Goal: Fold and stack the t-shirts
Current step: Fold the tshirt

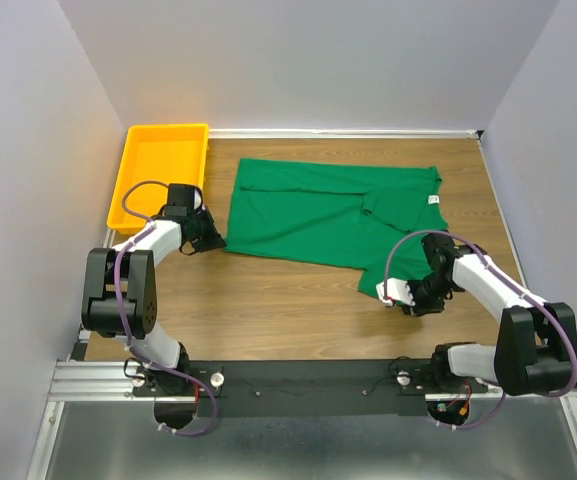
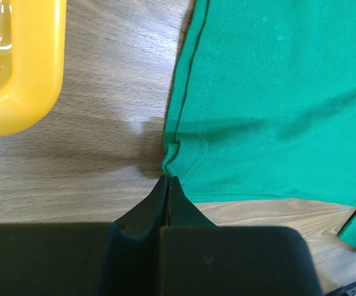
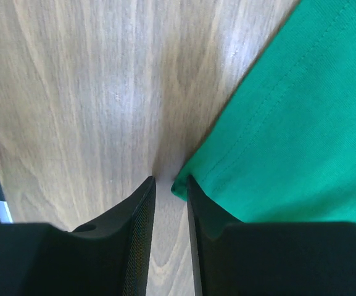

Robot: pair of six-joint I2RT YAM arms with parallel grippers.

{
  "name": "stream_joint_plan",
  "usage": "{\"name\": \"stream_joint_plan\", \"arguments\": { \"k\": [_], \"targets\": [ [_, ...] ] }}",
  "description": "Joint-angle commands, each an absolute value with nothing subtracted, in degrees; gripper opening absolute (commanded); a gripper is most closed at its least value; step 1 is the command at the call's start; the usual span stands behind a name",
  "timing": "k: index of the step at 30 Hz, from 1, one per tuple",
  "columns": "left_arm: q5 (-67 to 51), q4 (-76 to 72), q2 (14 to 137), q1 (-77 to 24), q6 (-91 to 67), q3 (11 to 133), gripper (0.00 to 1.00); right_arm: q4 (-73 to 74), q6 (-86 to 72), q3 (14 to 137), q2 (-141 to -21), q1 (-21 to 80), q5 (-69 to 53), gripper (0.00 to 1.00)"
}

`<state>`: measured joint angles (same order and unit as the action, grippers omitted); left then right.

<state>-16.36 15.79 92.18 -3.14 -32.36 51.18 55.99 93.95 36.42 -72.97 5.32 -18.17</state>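
- Your green t-shirt [image 1: 318,220] lies spread on the table [image 1: 268,300], with its far part folded over.
- Your left gripper [image 2: 167,184] is closed, its tips right at the shirt's near-left hem corner. You cannot tell whether any fabric is pinched.
- Your right gripper [image 3: 170,185] stands narrowly parted. The near-right hem corner sits just at the gap, with wood showing between the jaws.
- The yellow tray [image 1: 128,190] sits far left, apart from the shirt.

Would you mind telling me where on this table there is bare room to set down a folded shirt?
The widest bare wood is the near strip of the table, bordered by the t-shirt's near hem and the two arms. A narrower strip runs right of the shirt. Crowded: between yellow tray and shirt, where the left gripper sits.
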Motion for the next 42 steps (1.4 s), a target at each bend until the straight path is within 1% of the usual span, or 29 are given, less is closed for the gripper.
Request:
{"name": "stream_joint_plan", "arguments": {
  "k": [1, 7, 13, 18, 28, 29, 31, 32, 35, 36, 38, 42],
  "targets": [
    [-17.8, 14.9, 93.1, -3.3, -31.5, 51.5, 0.0, 53.0, 94.1, 35.9, -72.8, 5.8, -17.0, 0.35],
    [-17.8, 15.0, 93.4, -3.3, -31.3, 51.9, 0.0, 55.5, 95.8, 35.8, -70.1, 5.8, -16.6, 0.43],
    [-17.8, 15.2, 93.5, -3.3, -31.1, 51.9, 0.0, 57.0, 96.1, 37.0, -68.3, 5.9, -16.8, 0.41],
    [-18.4, 14.7, 93.5, -3.3, -31.3, 51.3, 0.0, 56.5, 96.8, 35.8, -70.0, 5.9, -16.7, 0.41],
    [-18.3, 14.6, 93.2, -3.3, -31.5, 51.1, 0.0, 50.2, 96.6, 31.4, -72.8, 5.9, -15.4, 0.43],
    [-18.4, 14.7, 93.1, -3.3, -31.5, 51.1, 0.0, 49.8, 96.2, 31.2, -73.0, 5.8, -15.4, 0.42],
    [-18.2, 14.9, 93.1, -3.3, -31.4, 51.2, 0.0, 48.7, 95.5, 30.7, -73.8, 6.0, -15.4, 0.35],
    [-18.0, 15.0, 93.1, -3.3, -31.3, 51.2, 0.0, 48.4, 94.8, 30.7, -73.9, 5.9, -15.3, 0.28],
    [-18.0, 15.2, 93.0, -3.2, -31.2, 51.3, 0.0, 48.3, 93.3, 31.4, -73.7, 5.9, -15.6, 0.08],
    [-18.2, 15.2, 93.1, -3.2, -31.2, 51.4, 0.0, 48.4, 92.8, 31.8, -73.2, 5.8, -15.9, 0.04],
    [-18.3, 15.2, 93.0, -3.3, -31.2, 51.7, 0.0, 48.6, 91.0, 32.6, -72.4, 5.9, -16.0, 0.01],
    [-18.6, 15.5, 92.6, -3.3, -30.9, 51.9, 0.0, 52.4, 86.5, 36.7, -70.7, 5.9, -17.3, 0.01]
  ]
}}
